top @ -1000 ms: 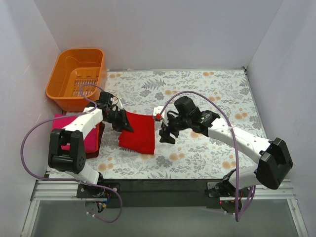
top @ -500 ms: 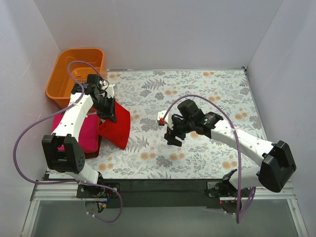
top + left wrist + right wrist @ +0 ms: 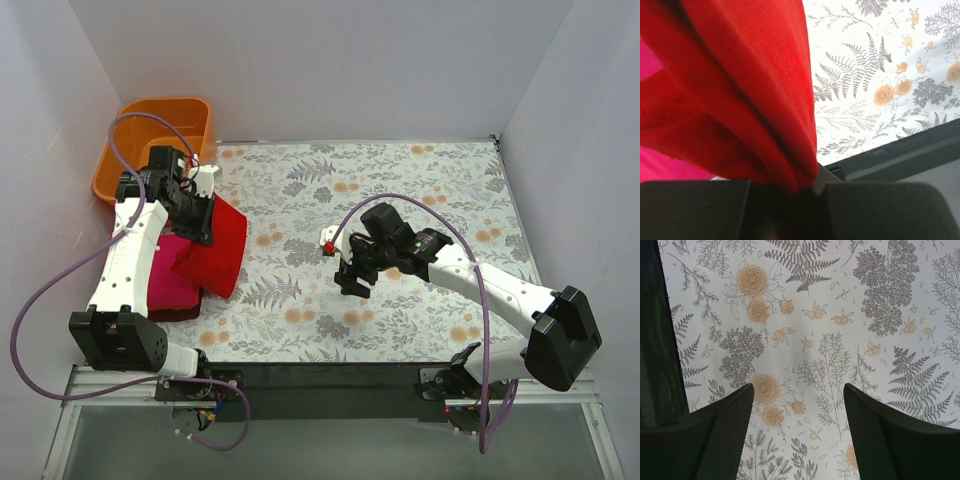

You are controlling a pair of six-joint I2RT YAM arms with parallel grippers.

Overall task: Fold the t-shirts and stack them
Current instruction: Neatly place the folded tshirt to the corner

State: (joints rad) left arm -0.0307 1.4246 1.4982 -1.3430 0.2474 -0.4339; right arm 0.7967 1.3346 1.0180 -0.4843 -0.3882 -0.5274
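My left gripper (image 3: 203, 222) is shut on a folded bright red t-shirt (image 3: 217, 250) and holds it lifted, hanging over the right edge of a stack at the table's left. The stack has a magenta-pink t-shirt (image 3: 160, 275) on top and a dark red one (image 3: 180, 312) showing beneath. In the left wrist view the red shirt (image 3: 740, 90) fills the left half of the frame, bunched between my jaws, with pink (image 3: 670, 170) behind. My right gripper (image 3: 352, 276) is open and empty over the floral cloth, right of centre; its fingers (image 3: 715, 435) show only cloth between them.
An orange slotted basket (image 3: 130, 130) stands at the back left, just behind my left arm. The grey-and-orange floral cloth (image 3: 400, 190) covers the table. White walls close in the left, back and right sides. A black rail (image 3: 330, 375) runs along the near edge.
My left gripper has carried the red shirt leftward from just right of the pink stack to over it, lifting it. My right gripper has drawn back slightly to the right and stays open.
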